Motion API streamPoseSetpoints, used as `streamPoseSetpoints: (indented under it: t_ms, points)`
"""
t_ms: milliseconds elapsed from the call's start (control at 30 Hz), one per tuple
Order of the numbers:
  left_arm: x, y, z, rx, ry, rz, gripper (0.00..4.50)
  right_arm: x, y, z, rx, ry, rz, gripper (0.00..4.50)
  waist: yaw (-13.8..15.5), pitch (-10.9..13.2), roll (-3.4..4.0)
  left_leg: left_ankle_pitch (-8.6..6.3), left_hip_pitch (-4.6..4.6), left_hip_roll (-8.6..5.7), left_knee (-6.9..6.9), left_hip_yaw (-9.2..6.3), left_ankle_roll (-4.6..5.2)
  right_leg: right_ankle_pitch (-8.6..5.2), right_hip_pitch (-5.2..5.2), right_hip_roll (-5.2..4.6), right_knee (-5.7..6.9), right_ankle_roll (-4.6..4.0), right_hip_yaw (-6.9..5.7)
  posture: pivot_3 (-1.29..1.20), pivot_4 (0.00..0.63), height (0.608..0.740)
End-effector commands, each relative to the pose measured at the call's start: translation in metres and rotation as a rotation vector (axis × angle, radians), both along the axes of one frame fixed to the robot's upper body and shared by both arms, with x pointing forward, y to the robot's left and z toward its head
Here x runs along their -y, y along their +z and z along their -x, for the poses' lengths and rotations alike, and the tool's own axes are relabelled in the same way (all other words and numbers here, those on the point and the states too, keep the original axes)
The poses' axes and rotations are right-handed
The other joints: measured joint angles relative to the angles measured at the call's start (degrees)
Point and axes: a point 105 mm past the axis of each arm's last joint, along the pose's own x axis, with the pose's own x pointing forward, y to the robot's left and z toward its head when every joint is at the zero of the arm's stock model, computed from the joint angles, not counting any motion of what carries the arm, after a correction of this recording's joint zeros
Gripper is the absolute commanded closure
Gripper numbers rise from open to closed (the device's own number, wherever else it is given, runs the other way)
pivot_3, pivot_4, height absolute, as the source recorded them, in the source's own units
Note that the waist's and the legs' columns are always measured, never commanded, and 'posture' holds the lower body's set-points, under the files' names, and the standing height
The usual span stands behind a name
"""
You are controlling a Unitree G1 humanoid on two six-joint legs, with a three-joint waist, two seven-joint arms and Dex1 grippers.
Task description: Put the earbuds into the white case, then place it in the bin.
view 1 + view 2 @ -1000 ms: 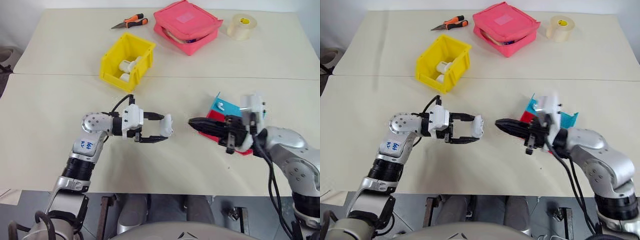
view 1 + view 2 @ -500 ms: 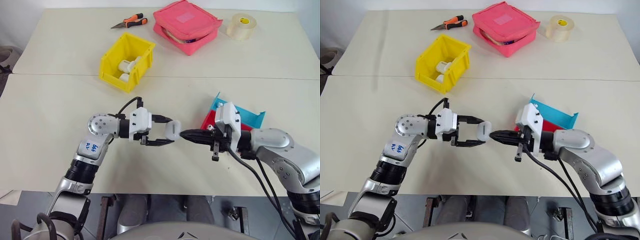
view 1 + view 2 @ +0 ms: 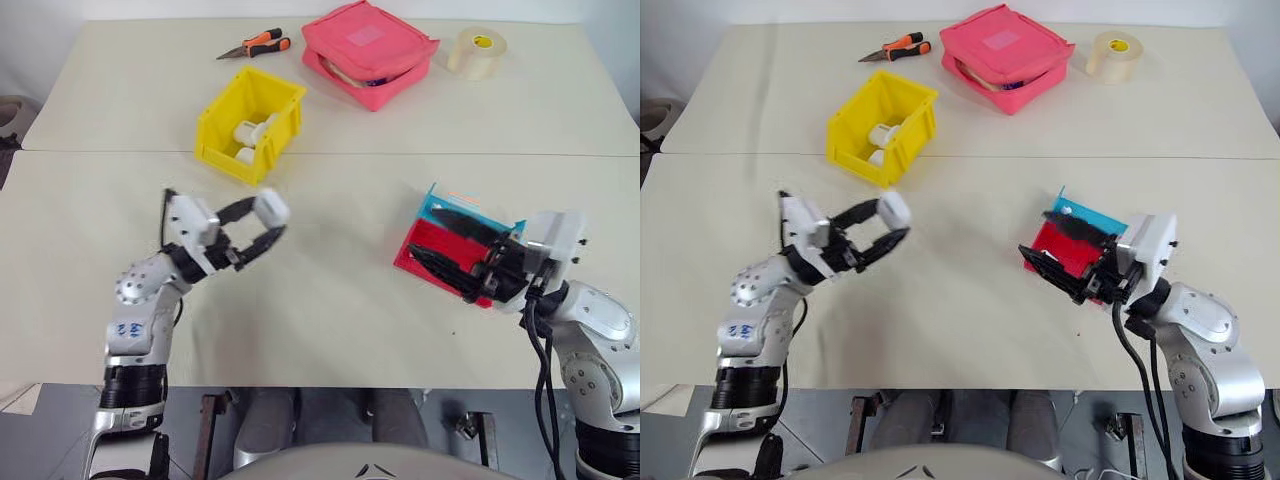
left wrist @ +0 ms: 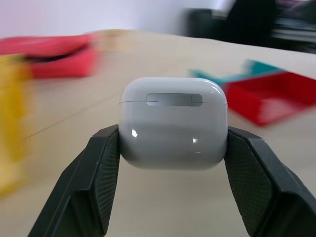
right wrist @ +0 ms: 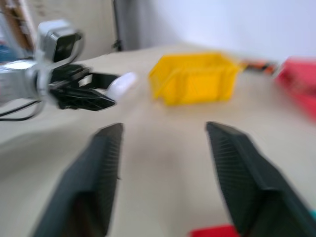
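Observation:
My left gripper (image 3: 262, 222) is shut on the white case (image 3: 271, 209) and holds it above the table, left of centre. In the left wrist view the white case (image 4: 173, 123) sits between the two black fingers (image 4: 98, 173) with its lid closed. The earbuds are out of view. The yellow bin (image 3: 285, 100) stands on the table beyond the case, apart from it. My right gripper (image 3: 1036, 232) hangs open and empty over the red and blue tray (image 3: 460, 205) on the right. The right wrist view looks across at the bin (image 5: 195, 76) and the held case (image 5: 121, 84).
Two white items (image 3: 250, 135) lie inside the bin. At the back of the table are a pink zip pouch (image 3: 372, 50), a tape roll (image 3: 478, 50) and orange-handled pliers (image 3: 258, 42). A seam crosses the table under the bin.
The two grippers met at the table's middle, then parted. My left gripper swung left with the case. My right gripper drew back right over the tray and opened.

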Motion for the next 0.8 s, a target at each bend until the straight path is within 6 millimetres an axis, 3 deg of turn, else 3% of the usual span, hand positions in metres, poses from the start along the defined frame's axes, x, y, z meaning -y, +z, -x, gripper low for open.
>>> streamPoseSetpoints:
  t_ms: [33,133,267,400,600,667,800]
  points:
    - [-0.03,0.02,-0.004,0.036,0.179,0.125,1.73,0.004,0.016,0.003,0.125,-0.071,-0.013,0.14,0.11,-0.01,-0.02,0.0,0.0,-0.01,0.0,0.0,0.0,0.0,0.0,0.0,0.0,0.0,0.0,0.0,0.15,0.74]
    - [-0.04,0.028,-0.021,0.028,0.274,0.168,1.73,0.003,0.012,0.0,0.15,-0.09,0.013,0.02,0.22,-0.01,-0.03,0.0,0.0,-0.03,0.0,0.01,0.0,0.0,0.0,-0.01,0.0,0.0,0.0,0.0,0.15,0.74]
    - [-0.038,0.044,-0.064,-0.058,0.342,0.157,1.73,0.0,0.012,-0.004,0.158,-0.088,0.039,0.02,0.2,-0.04,-0.12,0.02,-0.02,-0.07,0.05,0.14,-0.03,0.0,0.06,0.0,0.05,0.0,-0.1,0.0,0.15,0.74]
    - [-0.016,0.068,-0.098,-0.052,0.266,0.136,1.73,-0.007,0.013,-0.008,0.147,-0.064,0.052,0.02,-0.29,-0.05,-0.13,0.02,0.01,-0.08,-0.06,0.26,-0.02,0.0,0.01,0.0,-0.01,0.0,-0.1,0.0,0.15,0.74]
    - [-0.011,0.063,-0.129,-0.122,0.318,0.025,1.73,-0.016,0.016,-0.008,0.143,-0.043,0.057,0.02,-0.85,-0.04,-0.14,0.02,0.0,-0.07,-0.1,0.35,-0.02,0.0,-0.03,0.0,0.0,0.0,-0.19,0.0,0.15,0.74]
    - [-0.014,0.07,-0.133,-0.106,0.345,0.048,0.99,-0.018,0.015,-0.007,0.14,-0.044,0.054,0.0,-1.14,-0.03,-0.16,0.02,-0.01,-0.07,-0.1,0.36,-0.02,0.0,-0.04,0.0,0.01,0.0,-0.19,0.0,0.15,0.74]
    - [-0.007,0.08,-0.128,-0.055,0.265,0.066,0.03,-0.017,0.012,-0.004,0.126,-0.056,0.052,0.0,-1.31,0.0,-0.21,0.02,-0.03,-0.05,-0.08,0.34,-0.02,0.0,-0.05,0.0,0.02,0.0,-0.19,0.0,0.15,0.74]
